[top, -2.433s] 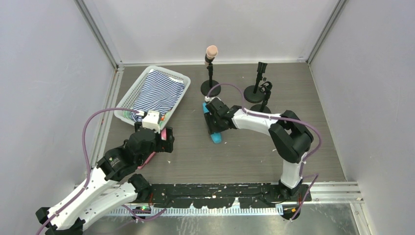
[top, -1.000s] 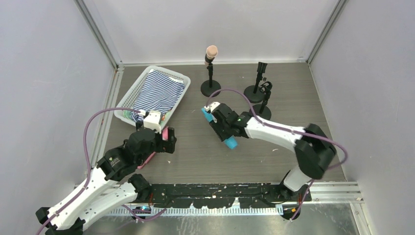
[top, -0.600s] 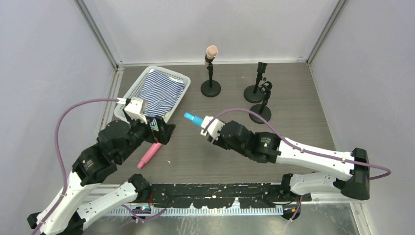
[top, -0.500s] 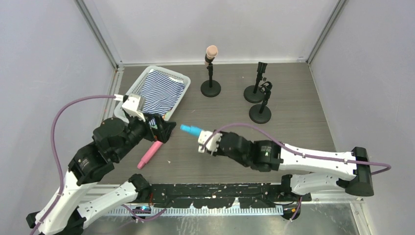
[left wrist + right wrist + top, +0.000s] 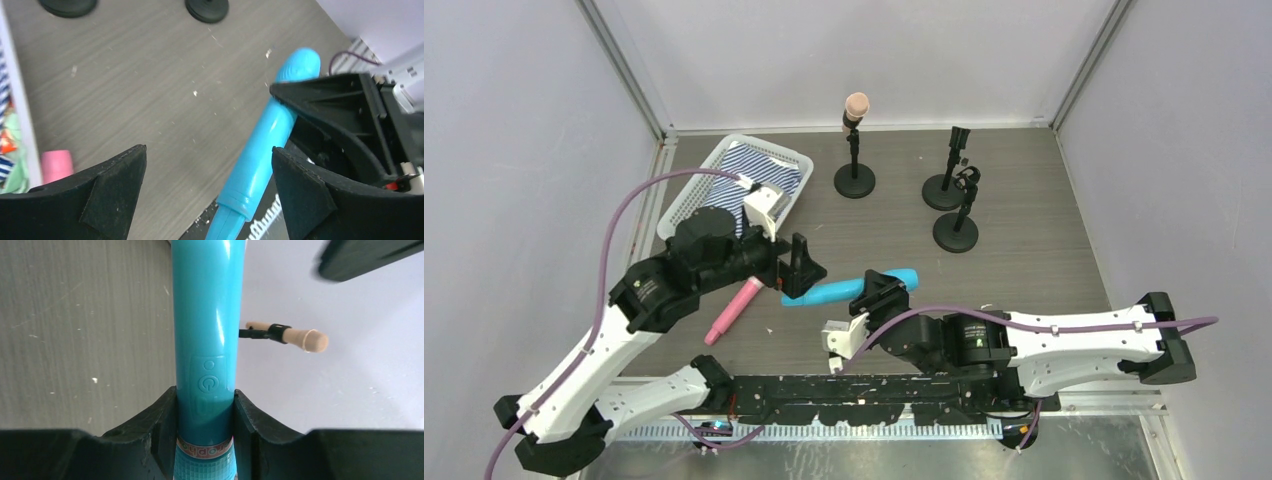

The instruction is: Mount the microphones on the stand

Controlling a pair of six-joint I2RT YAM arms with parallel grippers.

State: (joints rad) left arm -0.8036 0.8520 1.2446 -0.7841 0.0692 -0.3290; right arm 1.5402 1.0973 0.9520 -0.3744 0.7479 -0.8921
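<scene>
Far left: white basket [image 5: 686,205] against the left wall, with a striped cloth [image 5: 746,165] in it.

Pink microphone [image 5: 734,310] lies flat on the table [image 5: 1034,250], just beside the near corner of the basket and partly under the left arm. Nothing is touching it.

Left gripper [image 5: 801,268] hangs right of the basket with its fingers spread wide. In your left wrist view the tapered handle of the blue microphone [image 5: 844,290] runs up between the two fingers [image 5: 115,192], and there is a gap on both sides, so no contact.

Right gripper [image 5: 879,295] is pinching the blue microphone. In the right wrist view the fingers [image 5: 160,425] press on both sides of the body just ahead of the textured head. The microphone lies roughly level, rounded head to the right and handle tip to the left, toward the left gripper. It appears to be lifted off the table.

Back centre: peach microphone [image 5: 856,103] sits upright in the clip of its stand [image 5: 855,180].

Back right: two empty stands [image 5: 946,190], one just in front of the other, well apart from both grippers.
</scene>
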